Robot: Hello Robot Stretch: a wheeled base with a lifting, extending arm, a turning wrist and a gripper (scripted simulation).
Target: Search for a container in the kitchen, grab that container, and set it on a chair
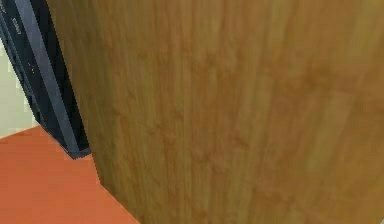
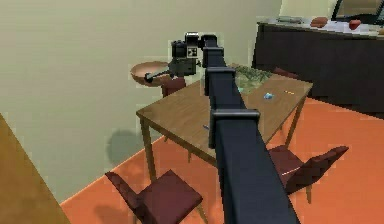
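Arm (image 2: 235, 135) nearest us; end effector (image 2: 172, 68) holds bowl (image 2: 148, 72) upper centre-left, chair (image 2: 174, 88) just below; opening we cannot tell.

Fwd view: tall wood-grain panel (image 1: 230, 110) close up, centre to right edge. Dark blue-grey upright unit (image 1: 45, 75) just behind panel's left side. Orange floor (image 1: 45, 185) btm left; pale wall (image 1: 10, 100) far left.

Forward view sits close against a wood panel (image 1: 240, 110); arm side view looks down over the tabletop (image 2: 180, 112), sharing that panel.
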